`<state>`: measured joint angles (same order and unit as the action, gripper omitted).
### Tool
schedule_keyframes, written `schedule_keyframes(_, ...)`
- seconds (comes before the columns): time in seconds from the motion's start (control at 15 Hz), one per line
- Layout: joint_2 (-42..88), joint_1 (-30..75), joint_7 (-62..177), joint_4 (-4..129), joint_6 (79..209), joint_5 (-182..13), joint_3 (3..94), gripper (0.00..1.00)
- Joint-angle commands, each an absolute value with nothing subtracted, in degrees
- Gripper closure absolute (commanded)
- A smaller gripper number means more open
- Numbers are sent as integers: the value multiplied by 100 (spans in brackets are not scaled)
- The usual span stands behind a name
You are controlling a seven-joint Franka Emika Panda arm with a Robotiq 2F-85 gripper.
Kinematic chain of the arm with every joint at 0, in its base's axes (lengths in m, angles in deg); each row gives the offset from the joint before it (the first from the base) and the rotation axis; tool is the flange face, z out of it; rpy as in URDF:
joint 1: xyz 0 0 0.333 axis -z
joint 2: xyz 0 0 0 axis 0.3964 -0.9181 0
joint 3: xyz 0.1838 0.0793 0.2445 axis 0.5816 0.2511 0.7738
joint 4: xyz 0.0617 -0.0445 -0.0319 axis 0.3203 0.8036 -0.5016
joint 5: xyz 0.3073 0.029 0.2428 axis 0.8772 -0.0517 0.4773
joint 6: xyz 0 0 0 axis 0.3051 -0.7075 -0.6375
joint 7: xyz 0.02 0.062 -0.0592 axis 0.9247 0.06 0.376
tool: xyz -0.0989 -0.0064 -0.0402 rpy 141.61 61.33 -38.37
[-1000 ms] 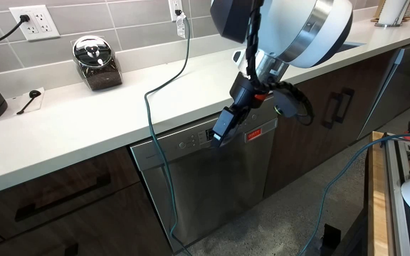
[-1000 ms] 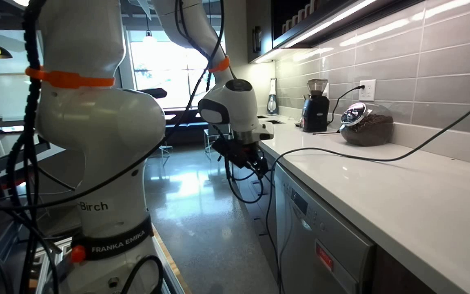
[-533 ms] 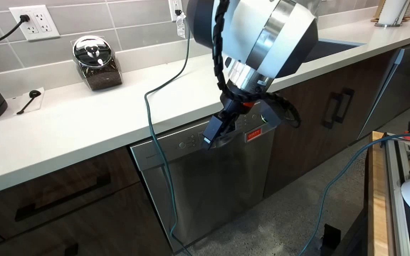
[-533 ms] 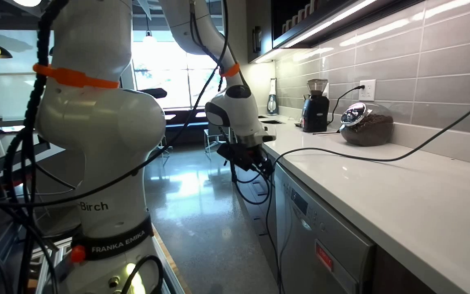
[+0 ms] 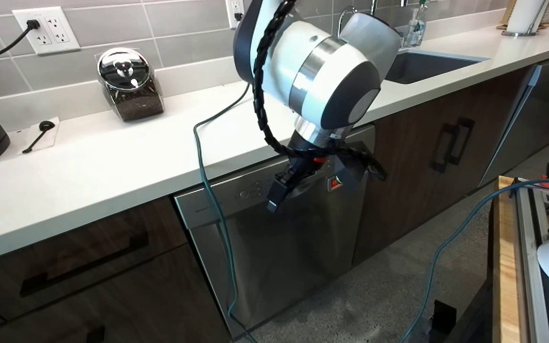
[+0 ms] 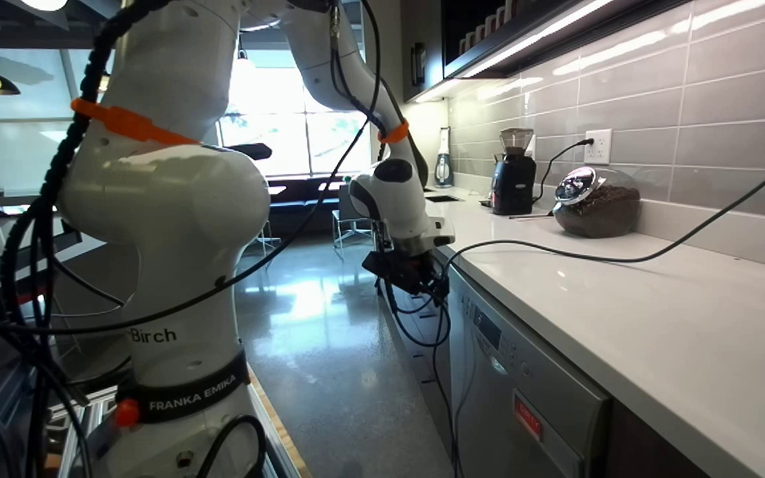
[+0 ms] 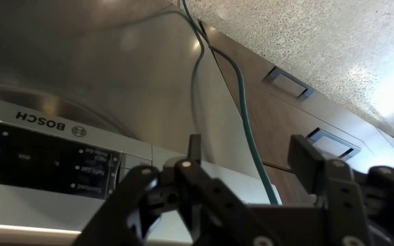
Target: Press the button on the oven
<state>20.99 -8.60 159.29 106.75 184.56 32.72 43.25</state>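
The appliance in view is a stainless Bosch dishwasher (image 5: 298, 252) under the counter; it also shows in an exterior view (image 6: 509, 425). Its control panel (image 5: 222, 200) has a round button (image 5: 244, 194) and small buttons at the left part. In the wrist view the black display (image 7: 43, 157) appears upside down at the left. A pale rounded button (image 7: 173, 161) is partly hidden behind my left finger. My gripper (image 7: 248, 157) is open and empty, its fingers wide apart. In an exterior view my gripper (image 5: 274, 200) is in front of the panel, right of the round button; contact cannot be told.
A green cable (image 5: 203, 162) runs over the counter (image 5: 112, 176) and down the dishwasher's front; it lies between my fingers in the wrist view (image 7: 248, 133). A red sign (image 5: 334, 183) is on the door. A glass jar (image 5: 129, 85) stands on the counter.
The arm and gripper have moved left and down along the dishwasher's front in an exterior view. The gripper is now lower, left of the red sign, which the wrist partly covers.
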Motion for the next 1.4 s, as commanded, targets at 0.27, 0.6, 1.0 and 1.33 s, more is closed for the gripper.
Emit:
schedule_keyframes(0.27,1210,-1513,17479,9886,18309,5608,3260,92)
schedule_keyframes(0.6,794,-2021,17987,9854,17996,6678,2614,100)
schedule_keyframes(1.0,865,-1969,17637,9936,17984,6258,2660,99)
schedule_keyframes(1.33,834,-1898,17337,9942,17873,6258,2600,100)
